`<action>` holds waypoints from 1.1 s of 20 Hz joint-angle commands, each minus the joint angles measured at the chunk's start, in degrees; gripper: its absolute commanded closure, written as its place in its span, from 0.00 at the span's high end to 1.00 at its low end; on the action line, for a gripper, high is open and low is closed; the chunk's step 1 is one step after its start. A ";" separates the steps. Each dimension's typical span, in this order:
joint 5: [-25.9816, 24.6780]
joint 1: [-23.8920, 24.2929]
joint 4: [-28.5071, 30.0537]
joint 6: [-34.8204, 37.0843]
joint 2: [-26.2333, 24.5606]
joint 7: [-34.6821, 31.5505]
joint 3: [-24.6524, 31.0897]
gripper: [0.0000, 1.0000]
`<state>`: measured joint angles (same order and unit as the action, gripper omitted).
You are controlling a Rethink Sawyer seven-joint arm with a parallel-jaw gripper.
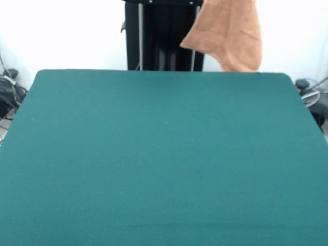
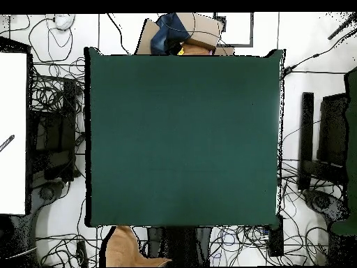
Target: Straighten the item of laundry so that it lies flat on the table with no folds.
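The item of laundry (image 1: 229,36), a light orange-tan towel, hangs in folds in the air beyond the table's far edge and runs up out of the front view. Its lower edge ends about level with the far right part of the table (image 1: 164,154). In the overhead view the towel (image 2: 127,249) shows just off the table's (image 2: 181,139) bottom left edge, clear of the green top. Nothing lies on the dark green top itself. Neither view shows the gripper, and what holds the towel up is out of view.
The black pedestal column (image 1: 163,36) stands behind the table, left of the towel. Tangled cables (image 2: 52,139) cover the floor on both sides. A white panel (image 2: 14,132) lies at the overhead view's left edge, and tan and dark blue shapes (image 2: 183,35) sit past the top edge.
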<state>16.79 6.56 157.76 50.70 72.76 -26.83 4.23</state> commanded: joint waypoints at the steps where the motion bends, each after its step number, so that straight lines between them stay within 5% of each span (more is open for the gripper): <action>1: 1.05 -1.36 17.01 -4.49 2.52 1.48 -15.19 0.00; 6: -0.54 -0.30 16.96 1.42 8.09 -1.65 -14.40 0.00; 10: 7.16 -1.29 15.86 0.42 9.77 -0.28 -10.61 0.00; 17: 17.83 -1.83 10.30 -14.51 5.97 14.07 -6.56 0.00; 22: 34.15 -6.14 10.07 -25.69 3.95 26.29 -4.28 0.00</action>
<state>39.87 1.86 159.26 34.44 69.69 -19.34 4.96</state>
